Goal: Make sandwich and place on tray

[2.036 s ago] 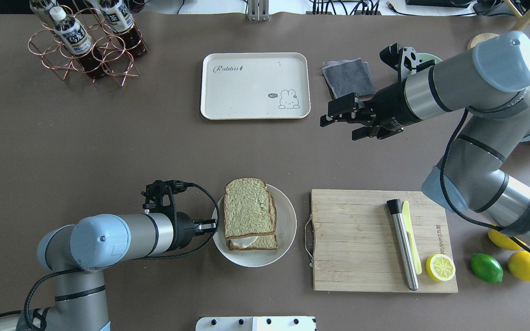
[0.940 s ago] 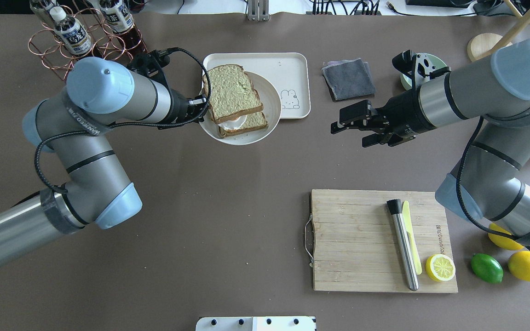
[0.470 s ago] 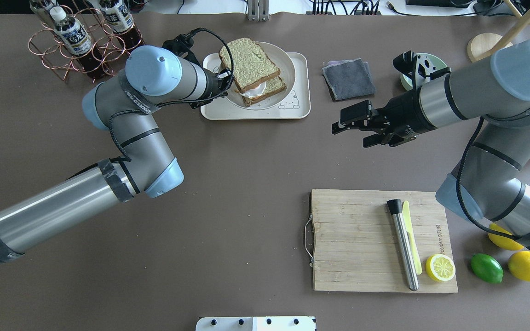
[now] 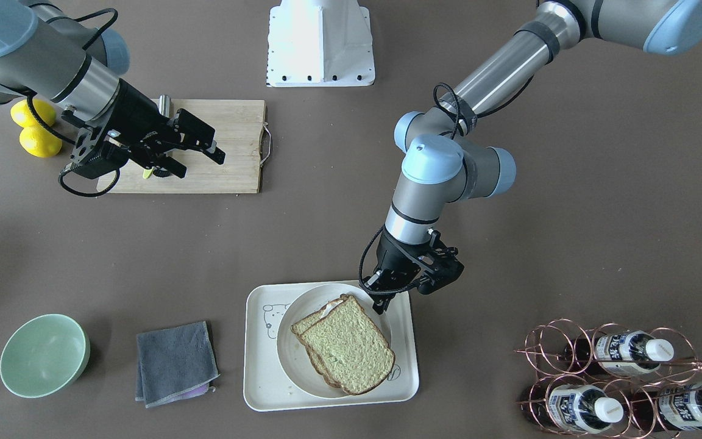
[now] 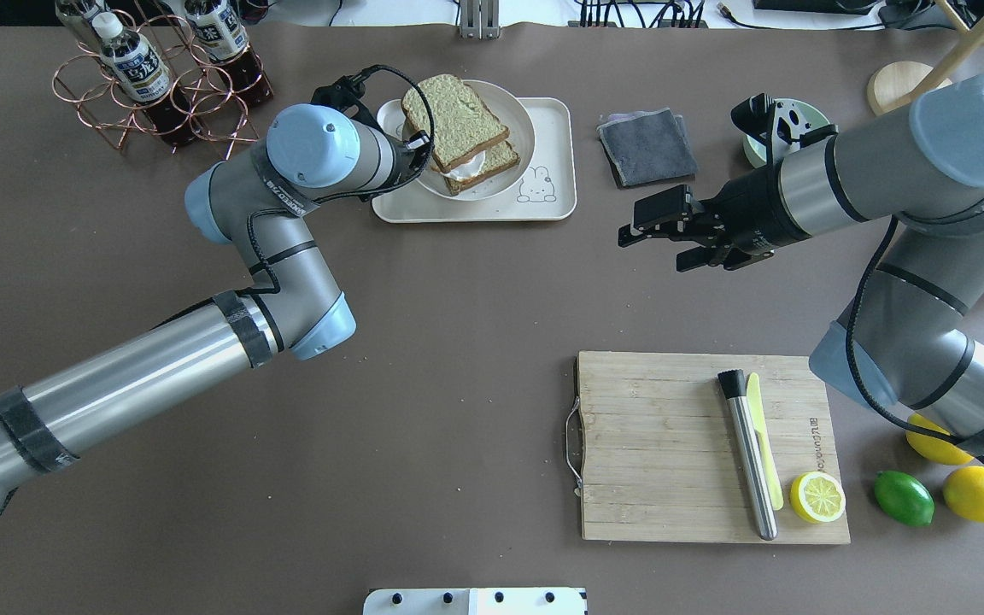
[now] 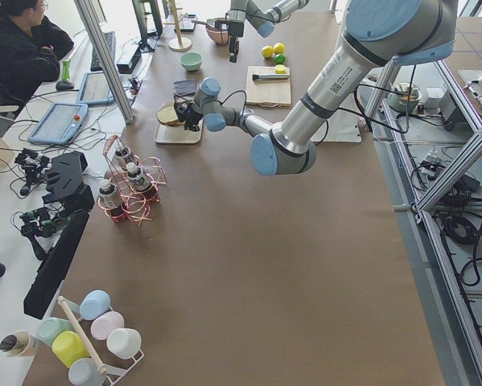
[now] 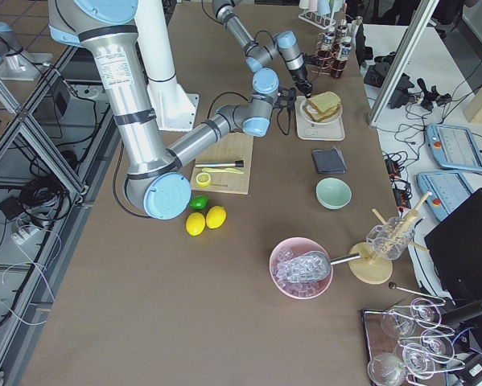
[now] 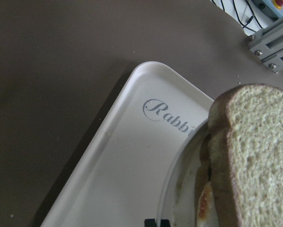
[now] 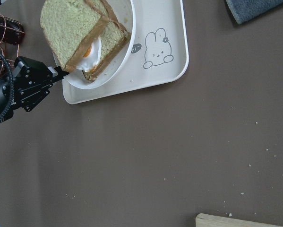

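The sandwich (image 5: 456,124), two speckled bread slices with a fried egg (image 9: 90,51) between them, lies on a round white plate (image 5: 523,143). My left gripper (image 5: 414,149) is shut on the plate's left rim and holds the plate over the cream tray (image 5: 547,203), seemingly a little above it. The front view shows the plate (image 4: 290,356) inside the outline of the tray (image 4: 259,381), with the left gripper (image 4: 381,303) at its edge. The left wrist view shows the sandwich (image 8: 259,151) and the tray's "Rabbit" script (image 8: 172,118). My right gripper (image 5: 650,232) is open and empty, to the right of the tray.
A grey cloth (image 5: 647,145) and a green bowl (image 4: 43,355) lie beside the tray. A copper bottle rack (image 5: 159,81) stands close to my left arm. The wooden cutting board (image 5: 671,453) carries a metal muddler (image 5: 748,457) and a lemon half (image 5: 817,497).
My left arm has carried the plate with the sandwich from the near side of the table to over the tray, and in the last half second shifted it slightly left. The right arm has barely moved.
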Motion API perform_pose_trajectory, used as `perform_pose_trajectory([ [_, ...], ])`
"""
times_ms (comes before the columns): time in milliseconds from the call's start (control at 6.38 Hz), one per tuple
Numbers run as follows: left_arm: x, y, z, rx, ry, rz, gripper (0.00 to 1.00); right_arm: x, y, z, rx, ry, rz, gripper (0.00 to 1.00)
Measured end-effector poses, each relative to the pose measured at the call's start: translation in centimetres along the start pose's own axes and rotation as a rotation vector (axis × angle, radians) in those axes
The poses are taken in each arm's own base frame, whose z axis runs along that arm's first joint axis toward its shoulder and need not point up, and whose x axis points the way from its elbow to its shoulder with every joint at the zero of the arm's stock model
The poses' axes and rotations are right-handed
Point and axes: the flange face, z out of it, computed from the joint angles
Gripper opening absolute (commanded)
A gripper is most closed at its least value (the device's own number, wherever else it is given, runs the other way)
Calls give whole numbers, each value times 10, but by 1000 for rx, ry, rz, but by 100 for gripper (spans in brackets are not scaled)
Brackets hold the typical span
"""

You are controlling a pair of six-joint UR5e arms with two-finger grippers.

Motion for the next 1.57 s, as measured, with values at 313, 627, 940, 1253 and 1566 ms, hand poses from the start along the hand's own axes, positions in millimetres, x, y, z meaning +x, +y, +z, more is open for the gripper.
perform_pose_trajectory([
  [313, -6, 8, 10, 0, -11, 34, 59, 2, -4, 4, 2, 7, 5, 100],
  [627, -4, 13, 9, 0, 4, 52, 84, 2, -6, 5, 5, 9, 6, 100],
  [940, 1, -17, -19, -23, 45, 100, 84, 2, -9, 2, 11, 8, 8, 100],
  [1253, -7, -53, -57, -89, 56, 102, 98, 3, -17, -6, 23, 7, 13, 100],
  [1566, -26, -70, -112, -115, 34, 116, 98, 14, -37, -31, 45, 24, 28, 100],
])
